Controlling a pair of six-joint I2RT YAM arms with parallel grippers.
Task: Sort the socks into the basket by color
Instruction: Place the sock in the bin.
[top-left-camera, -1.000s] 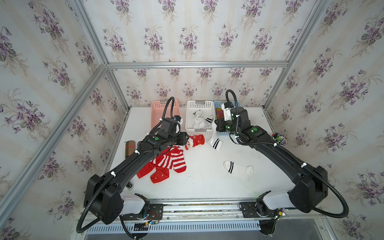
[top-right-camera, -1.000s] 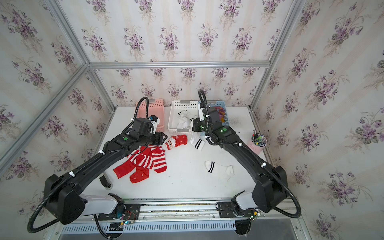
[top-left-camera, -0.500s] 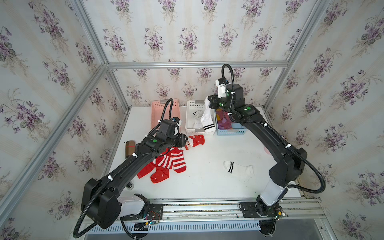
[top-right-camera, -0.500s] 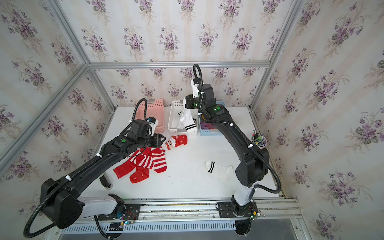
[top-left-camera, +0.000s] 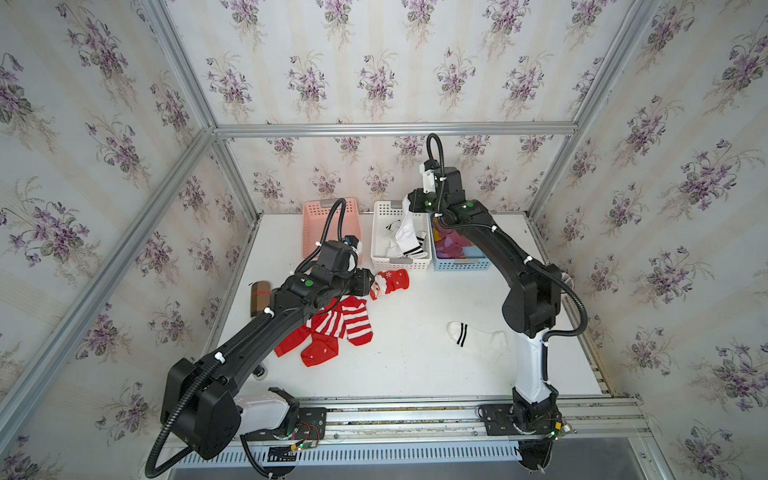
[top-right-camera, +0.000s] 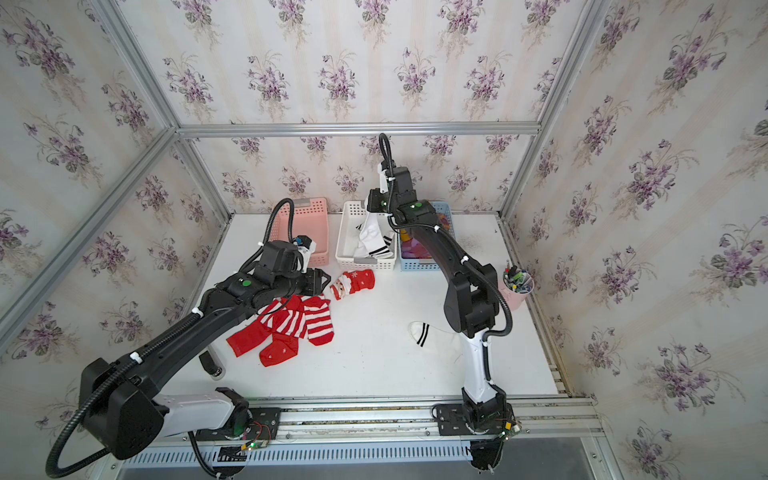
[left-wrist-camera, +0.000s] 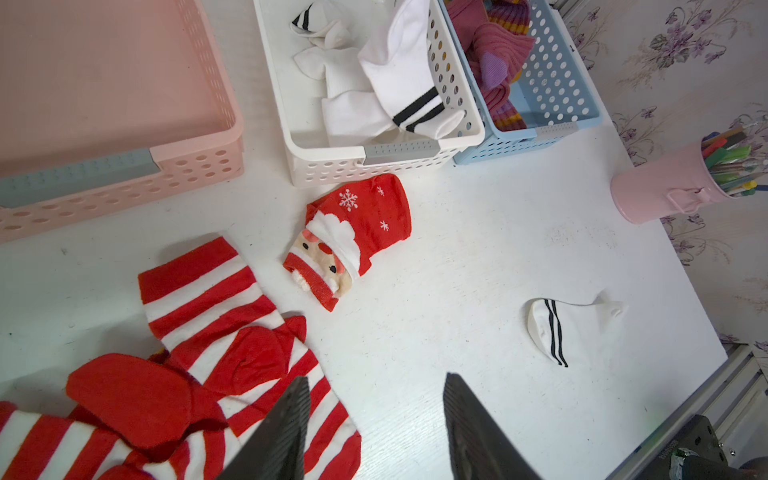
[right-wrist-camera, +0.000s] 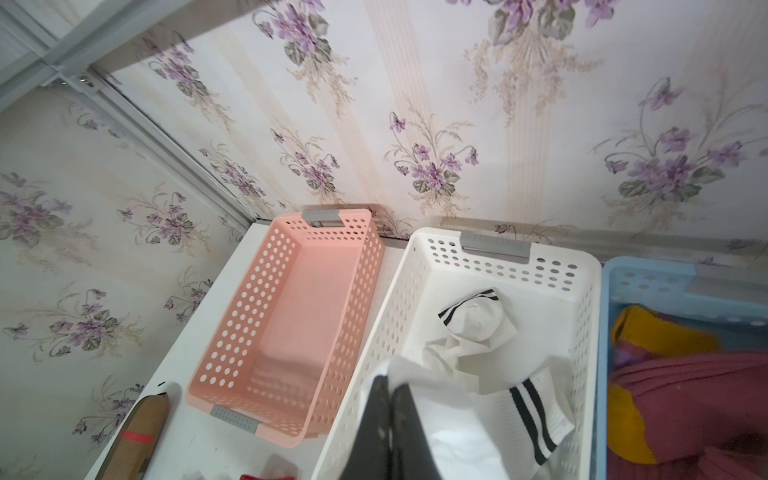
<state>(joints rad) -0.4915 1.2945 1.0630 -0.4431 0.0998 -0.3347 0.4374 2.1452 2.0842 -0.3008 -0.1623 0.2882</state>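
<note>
Currently clamped shut in right gripper (right-wrist-camera: 390, 388): white sock (right-wrist-camera: 451, 419), hanging lengthwise straight down into white basket (right-wrist-camera: 415, 291) directly beneath. Half spread and empty at left gripper (left-wrist-camera: 374, 376); Santa sock (left-wrist-camera: 353, 232) just ahead, striped socks (left-wrist-camera: 208, 299) underneath.

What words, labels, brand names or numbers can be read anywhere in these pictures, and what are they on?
None can be read.
Dark machine part, left wrist view: pale lettering, too blurred to read.
Santa sock: snowflakes and a face, no words.
White sock: black bands only.
Brown case: a red stripe, no words.
</note>
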